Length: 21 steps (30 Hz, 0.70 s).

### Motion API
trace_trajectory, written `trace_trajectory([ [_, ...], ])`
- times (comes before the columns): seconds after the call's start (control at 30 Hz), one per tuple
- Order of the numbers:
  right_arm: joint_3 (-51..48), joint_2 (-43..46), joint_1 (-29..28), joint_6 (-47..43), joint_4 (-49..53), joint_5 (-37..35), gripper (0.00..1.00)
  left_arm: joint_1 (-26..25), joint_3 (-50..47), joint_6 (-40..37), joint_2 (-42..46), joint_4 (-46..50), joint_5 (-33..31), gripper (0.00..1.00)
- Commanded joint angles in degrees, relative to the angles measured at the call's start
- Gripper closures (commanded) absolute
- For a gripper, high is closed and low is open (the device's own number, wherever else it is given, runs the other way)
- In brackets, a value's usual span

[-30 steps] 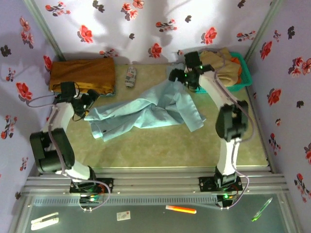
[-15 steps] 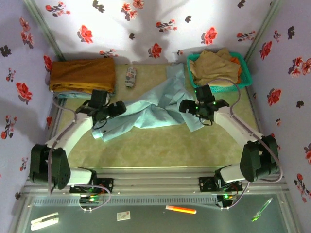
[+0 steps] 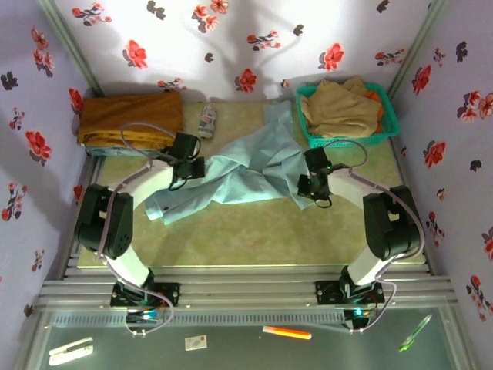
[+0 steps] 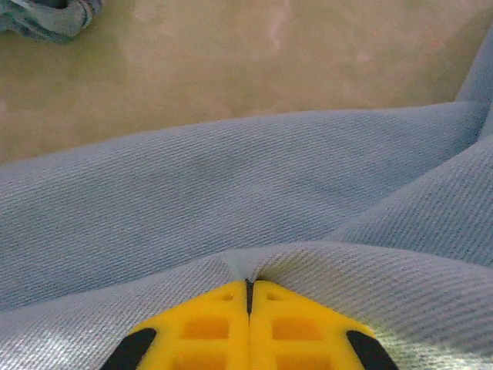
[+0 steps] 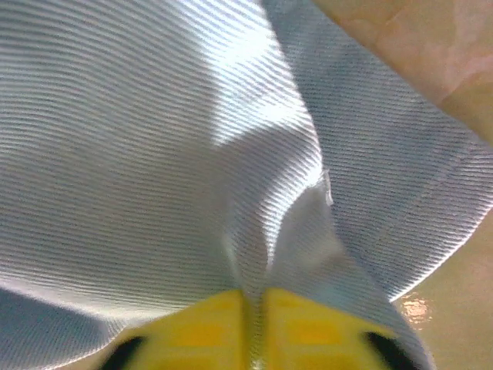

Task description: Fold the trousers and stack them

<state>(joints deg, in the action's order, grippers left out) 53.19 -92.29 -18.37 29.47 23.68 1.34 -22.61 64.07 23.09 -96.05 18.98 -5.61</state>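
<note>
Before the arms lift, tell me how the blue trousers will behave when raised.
Probably floppy: the trousers lie in loose creases on the table, so they should sag between the pinch points. Likely light: the cloth looks thin where the left gripper pinches a small ridge. The right gripper holds only a narrow fold, which might slip out.

No writing, brand, number or sign can be read anywhere. A small patterned packet (image 3: 206, 121) at the far side of the tabletop (image 3: 254, 227) carries print too small to make out. A small white card (image 3: 196, 342) on the grey ledge (image 3: 339, 351) nearest the camera bears a red mark, also illegible.
</note>
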Motion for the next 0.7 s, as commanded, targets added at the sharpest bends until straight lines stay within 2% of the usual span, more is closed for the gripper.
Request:
trace_trajectory([
  [0.0, 0.96, 6.34, 0.0, -0.34, 1.45, -4.28, 1.0, 0.12, 2.78, -1.68, 3.17, 0.7, -4.57, 1.0],
  [0.17, 4.34, 16.82, -0.72, -0.76, 7.34, -11.0, 1.0, 0.7, 2.57, 0.33, 10.65, 1.14, -9.61, 1.0],
  [0.3, 10.43, 19.86, -0.55, -3.66, 8.73, -15.23, 1.0, 2.22, 8.55, 0.2, 10.64, 4.86, -10.3, 1.0],
  [0.53, 27.82, 8.28, 3.48, -9.1, 6.08, -20.08, 1.0, 9.6, 18.37, 1.4, 5.17, 4.97, -9.67, 1.0],
  [0.67, 40.28, -2.7, 7.36, -8.23, 4.46, -15.95, 1.0, 15.08, 23.45, 3.01, -0.08, 5.22, -6.34, 1.0],
])
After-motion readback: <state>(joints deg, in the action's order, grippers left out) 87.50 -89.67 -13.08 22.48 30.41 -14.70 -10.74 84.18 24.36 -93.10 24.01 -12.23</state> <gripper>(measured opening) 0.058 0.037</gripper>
